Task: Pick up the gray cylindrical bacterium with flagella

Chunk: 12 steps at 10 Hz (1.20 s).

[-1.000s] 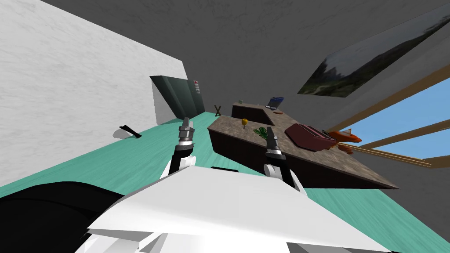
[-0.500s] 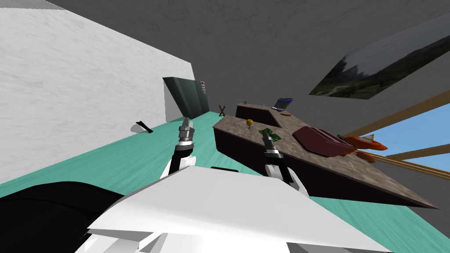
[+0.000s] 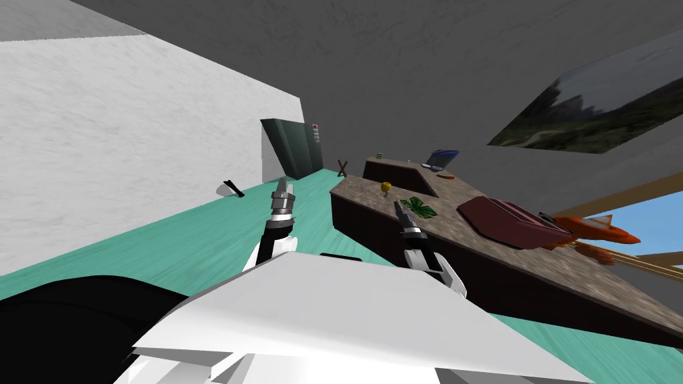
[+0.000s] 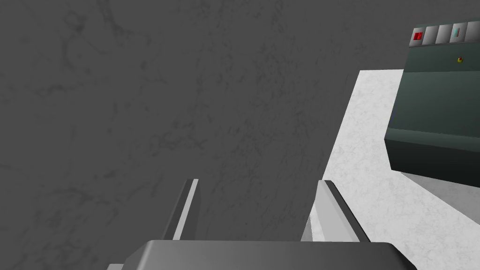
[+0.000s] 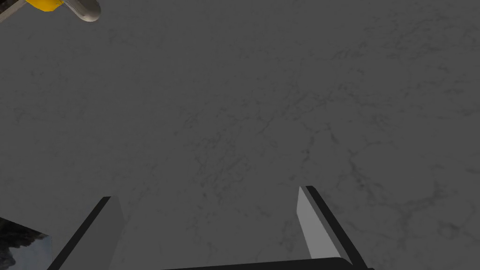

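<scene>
Arms reach forward, left gripper (image 3: 282, 182) over the floor (image 3: 200, 233), right gripper (image 3: 398, 207) by the counter (image 3: 467, 248), both with jaws parted.

Flat even light; wide-lens splay, rolled; floor edges smeared.

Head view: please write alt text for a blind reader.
The left gripper and the right gripper point forward over a teal floor beside a brown counter. On it lie a yellow object, a green leaf shape and a dark red case.
</scene>
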Tool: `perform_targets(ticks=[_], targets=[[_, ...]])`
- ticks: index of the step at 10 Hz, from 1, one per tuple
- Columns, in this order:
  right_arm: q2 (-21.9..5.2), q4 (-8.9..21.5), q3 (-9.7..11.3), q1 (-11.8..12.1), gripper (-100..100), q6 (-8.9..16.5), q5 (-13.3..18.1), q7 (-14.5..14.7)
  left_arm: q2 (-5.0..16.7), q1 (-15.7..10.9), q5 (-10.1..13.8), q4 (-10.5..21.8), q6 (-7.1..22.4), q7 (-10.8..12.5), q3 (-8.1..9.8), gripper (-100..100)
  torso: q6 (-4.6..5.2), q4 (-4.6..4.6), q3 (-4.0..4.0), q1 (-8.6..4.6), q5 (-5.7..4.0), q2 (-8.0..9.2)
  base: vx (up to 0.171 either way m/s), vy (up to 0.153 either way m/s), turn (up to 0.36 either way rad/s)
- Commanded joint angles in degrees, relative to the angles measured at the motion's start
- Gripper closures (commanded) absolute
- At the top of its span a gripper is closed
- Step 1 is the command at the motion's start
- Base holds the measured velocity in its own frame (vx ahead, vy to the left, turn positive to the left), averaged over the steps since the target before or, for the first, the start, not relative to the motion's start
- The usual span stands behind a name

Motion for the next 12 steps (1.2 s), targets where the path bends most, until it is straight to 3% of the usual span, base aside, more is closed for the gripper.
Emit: perform_targets(ticks=[1, 4, 5, 6, 7, 9, 11, 12], targets=[[-1.6, 2.2, -0.5, -0.6, -100, 1.6, 0.2, 2.9, 0.0, 0.0, 0.0, 0.0, 0.0, 0.0, 0.0, 0, 0.0, 0.0, 0.0, 0.0, 0.0, 0.0, -0.028, 0.06, 0.133], [-3.9, 6.8, -1.1, -2.2, -100, 3.4, 0.8, 7.4, 0.0, 0.0, 0.0, 0.0, 0.0, 0.0, 0.0, 0, 0.01, -0.01, -0.02, 0.01, 0.01, -0.03, -0.015, 0.065, 0.125], [-3.9, 7.0, -1.1, -2.2, -100, 3.4, 0.8, 7.6, 0.0, 0.0, 0.0, 0.0, 0.0, 0.0, 0.0, 0, -0.01, -0.01, -0.02, -0.04, -0.01, -0.04, -0.003, 0.036, 0.078], [-5.0, 9.0, -1.4, -3.0, -100, 4.2, 1.1, 9.9, 0.0, 0.0, 0.0, 0.0, 0.0, 0.0, 0.0, 0, 0.0, -0.01, -0.03, -0.08, -0.02, -0.06, 0.0, 0.045, 0.146], [-5.0, 9.4, -1.4, -3.0, -100, 4.2, 1.1, 9.9, 0.0, 0.0, 0.0, 0.0, 0.0, 0.0, 0.0, 0, -0.02, -0.02, -0.05, -0.07, -0.02, -0.08, 0.001, 0.037, 0.05], [-7.1, 13.5, -2.2, -4.7, -100, 6.0, 1.7, 13.8, 0.0, 0.0, 0.0, 0.0, 0.0, 0.0, 0.0, 0, -0.01, -0.02, -0.05, -0.06, -0.02, -0.09, 0.003, 0.066, 0.135], [-8.1, 15.7, -2.7, -5.5, -100, 6.8, 1.9, 16.5, 0.0, 0.0, 0.0, 0.0, 0.0, 0.0, 0.0, 0, 0.02, -0.03, -0.07, -0.02, 0.0, -0.13, 0.016, 0.051, 0.079], [-8.1, 16.5, -2.7, -5.5, -100, 6.8, 1.9, 16.6, 0.0, 0.0, 0.0, 0.0, 0.0, 0.0, 0.0, 0, -0.01, -0.03, -0.08, -0.05, -0.01, -0.14, 0.014, 0.032, 0.052]])
